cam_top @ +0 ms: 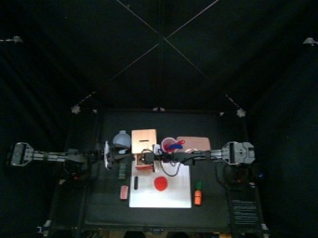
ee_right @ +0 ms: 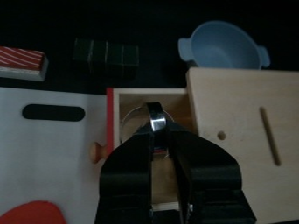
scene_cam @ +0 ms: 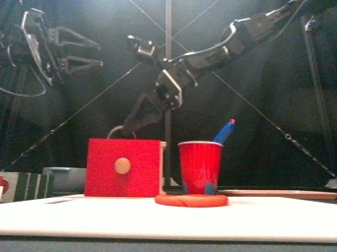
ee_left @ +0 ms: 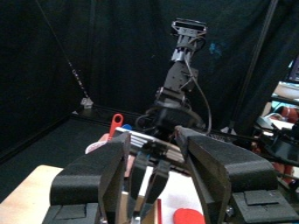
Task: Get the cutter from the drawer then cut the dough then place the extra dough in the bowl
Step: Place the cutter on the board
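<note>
Just above the open drawer [ee_right: 135,98] of the wooden box [ee_right: 239,114]: right gripper [ee_right: 158,140], arm reaching in from the right, jaws drawn close about the wire handle of the cutter [ee_right: 156,112]. Apparently clamped on it, though the contact itself is dim in the wrist view. Cutter at the drawer, its handle standing up above the drawer front. Red drawer front [scene_cam: 125,167] facing the white board [scene_cam: 79,212]. Red dough [scene_cam: 191,200] lying flat and uncut on that board, just in front of the red cup [scene_cam: 200,167] with a blue knife [scene_cam: 227,130] standing in it. Blue-grey bowl [ee_right: 222,44] just beside the box, off the board. Dark green sushi roll [ee_right: 105,51] near the bowl, apart from it. Left gripper [ee_left: 158,140] high at the left, well apart from box and dough, jaws spread wide.
</note>
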